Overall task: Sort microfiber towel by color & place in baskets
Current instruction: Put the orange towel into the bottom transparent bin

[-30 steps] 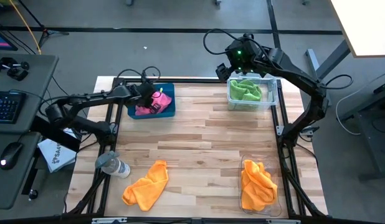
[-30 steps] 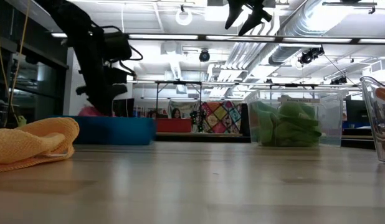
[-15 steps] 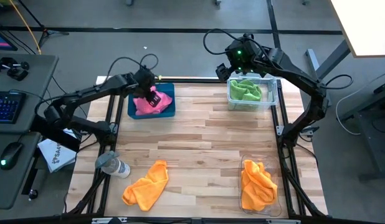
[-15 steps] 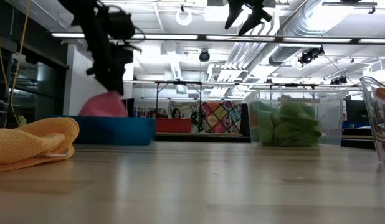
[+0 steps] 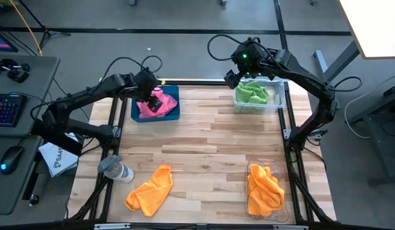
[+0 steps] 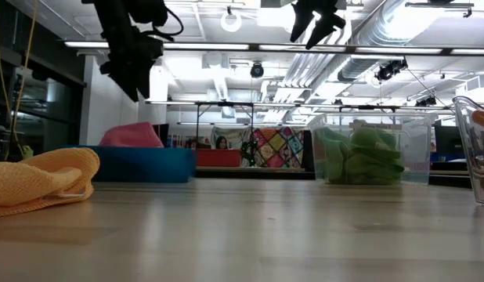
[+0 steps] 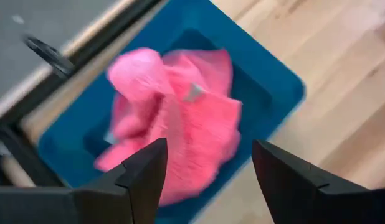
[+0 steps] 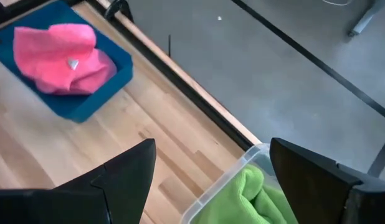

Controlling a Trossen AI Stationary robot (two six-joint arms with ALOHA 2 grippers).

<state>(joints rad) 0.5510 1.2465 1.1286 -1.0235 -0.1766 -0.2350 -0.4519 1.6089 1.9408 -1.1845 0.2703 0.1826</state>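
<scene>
Looking down on the counter (image 5: 204, 140), I see its wood planks carrying three baskets. The teal tray (image 5: 172, 114) sits at the far left corner with the pink towel (image 5: 153, 103) heaped inside it. The clear bin (image 5: 278, 96) at the far right corner holds green towels (image 5: 252, 93). A second clear bin (image 5: 252, 191) at the near right corner holds an orange towel (image 5: 264, 186). Another orange towel (image 5: 151, 189) lies loose on the planks near the front left, and a bottle (image 5: 116, 168) lies on its side just to its left.

My left end effector (image 5: 150, 97) hangs above the tray, clear of the pink towel; from its wrist camera its fingers (image 7: 142, 174) stand spread with nothing between them, the cloth lying in the tray below. In the low view it (image 6: 134, 78) is well above the pink heap (image 6: 132, 135).

My right end effector (image 5: 233, 78) hovers off the far edge of the counter beside the green bin, fingers (image 8: 127, 168) spread wide and empty. Beyond the left side of the counter sit a keyboard (image 5: 7, 108) and a mouse (image 5: 12, 157).
</scene>
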